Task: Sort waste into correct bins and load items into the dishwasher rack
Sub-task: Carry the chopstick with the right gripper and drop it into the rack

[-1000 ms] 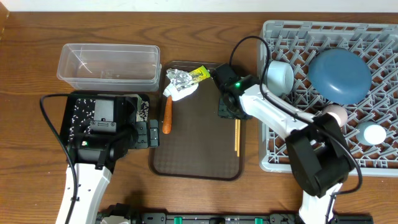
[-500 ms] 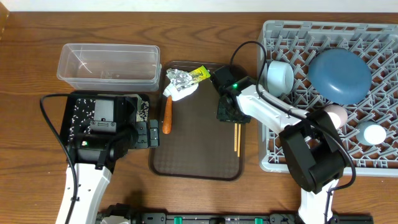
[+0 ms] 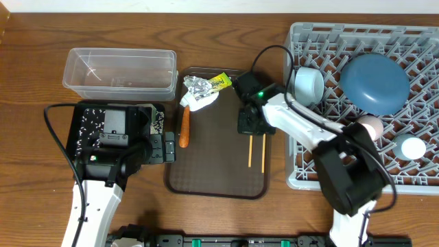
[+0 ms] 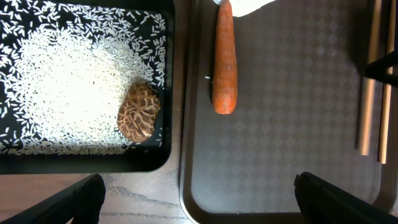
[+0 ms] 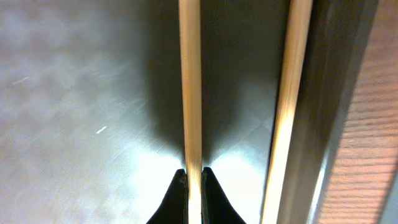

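Observation:
Two wooden chopsticks lie on the brown serving tray [image 3: 212, 165] near its right edge. My right gripper [image 3: 249, 125] is shut on the middle of the left chopstick [image 5: 190, 81]. The other chopstick [image 5: 287, 93] lies free beside the tray's rim. My left gripper [image 4: 199, 205] stands open over the seam between the black tray [image 4: 93, 163] and the serving tray, holding nothing. The black tray holds rice grains [image 4: 68, 81] and a brown lump [image 4: 138, 112]. A carrot stick [image 3: 184, 128], foil [image 3: 197, 86], sachet [image 3: 221, 81] and white paper [image 3: 200, 101] lie on the serving tray.
The clear tub [image 3: 120, 72] stands at the back left. The grey rack [image 3: 302, 175] on the right holds a dark-blue plate [image 3: 374, 82], white bowl [image 3: 309, 84], pink cup [image 3: 370, 125] and light-blue cup [image 3: 411, 147].
The right gripper has closed on one chopstick and drawn it to the left, so the pair now lies apart. The left arm has not moved.

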You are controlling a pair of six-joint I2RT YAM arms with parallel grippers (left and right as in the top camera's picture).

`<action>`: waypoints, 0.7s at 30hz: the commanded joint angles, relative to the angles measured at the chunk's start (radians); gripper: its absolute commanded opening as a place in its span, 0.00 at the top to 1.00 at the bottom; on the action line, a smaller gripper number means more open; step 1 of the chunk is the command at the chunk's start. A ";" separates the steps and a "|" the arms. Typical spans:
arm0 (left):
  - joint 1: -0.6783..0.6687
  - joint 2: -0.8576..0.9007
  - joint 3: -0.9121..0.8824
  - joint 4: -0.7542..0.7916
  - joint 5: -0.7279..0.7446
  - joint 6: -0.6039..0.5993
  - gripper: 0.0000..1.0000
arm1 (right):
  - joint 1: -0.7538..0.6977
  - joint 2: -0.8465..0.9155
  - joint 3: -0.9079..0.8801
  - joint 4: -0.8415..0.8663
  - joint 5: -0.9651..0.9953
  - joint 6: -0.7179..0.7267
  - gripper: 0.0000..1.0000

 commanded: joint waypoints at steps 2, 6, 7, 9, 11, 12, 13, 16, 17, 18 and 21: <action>0.006 -0.007 0.019 -0.003 -0.006 -0.005 0.02 | -0.035 -0.183 0.064 0.001 -0.014 -0.208 0.99; 0.006 -0.007 0.019 -0.003 -0.006 -0.005 0.02 | -0.093 -0.288 0.071 0.003 0.001 -0.263 0.99; 0.006 -0.006 0.019 -0.003 -0.006 -0.005 0.02 | -0.119 -0.307 0.071 0.000 0.001 -0.269 0.99; 0.006 -0.006 0.019 -0.003 -0.006 -0.005 0.02 | -0.188 -0.348 0.071 -0.013 0.000 -0.285 0.99; 0.006 -0.007 0.019 -0.003 -0.006 -0.005 0.02 | -0.268 -0.378 0.071 -0.023 -0.004 -0.307 0.99; 0.006 -0.007 0.019 -0.003 -0.006 -0.005 0.02 | -0.305 -0.389 0.071 -0.022 -0.013 -0.327 0.99; 0.006 -0.007 0.019 -0.003 -0.006 -0.005 0.02 | -0.348 -0.395 0.071 -0.021 -0.027 -0.364 0.99; 0.006 -0.006 0.019 -0.003 -0.006 -0.005 0.02 | -0.458 -0.394 0.069 -0.027 -0.030 -0.445 0.99; 0.006 -0.007 0.019 -0.003 -0.006 -0.005 0.02 | -0.497 -0.388 0.068 -0.035 -0.028 -0.475 0.99; 0.006 -0.007 0.019 -0.003 -0.006 -0.005 0.02 | -0.528 -0.382 0.068 -0.045 -0.029 -0.496 0.99; 0.006 -0.006 0.019 -0.003 -0.006 -0.005 0.02 | -0.609 -0.354 0.068 -0.064 -0.029 -0.556 0.99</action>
